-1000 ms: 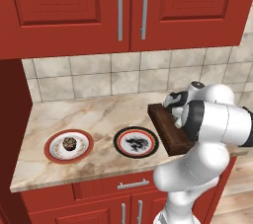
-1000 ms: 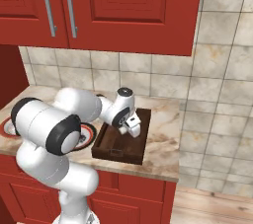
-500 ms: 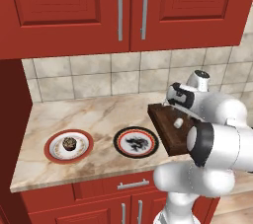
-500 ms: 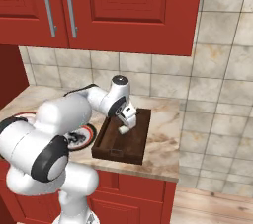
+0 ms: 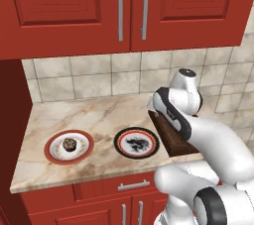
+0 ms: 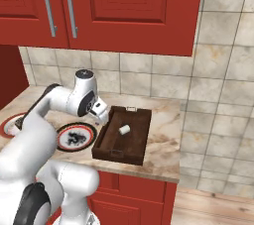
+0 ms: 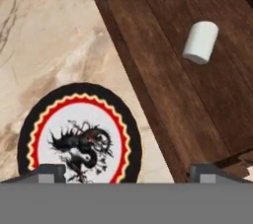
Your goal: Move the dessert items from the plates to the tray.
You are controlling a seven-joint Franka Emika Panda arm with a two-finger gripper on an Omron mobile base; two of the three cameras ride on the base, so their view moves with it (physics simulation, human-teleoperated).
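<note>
Now the hand [image 7: 126, 171], fingers apart and empty, hangs between the dragon plate [image 7: 79, 134] and the wooden tray [image 6: 124, 135]. Reaching across for the chocolate cupcake [image 5: 69, 144], the arm could, I judge, clip the tray wall or nudge the bare dragon plate. The marshmallow [image 7: 200, 42] lies inside the tray; the cupcake sits on the red-rimmed plate [image 5: 52, 150] on the worktop [image 5: 89, 115].
</note>
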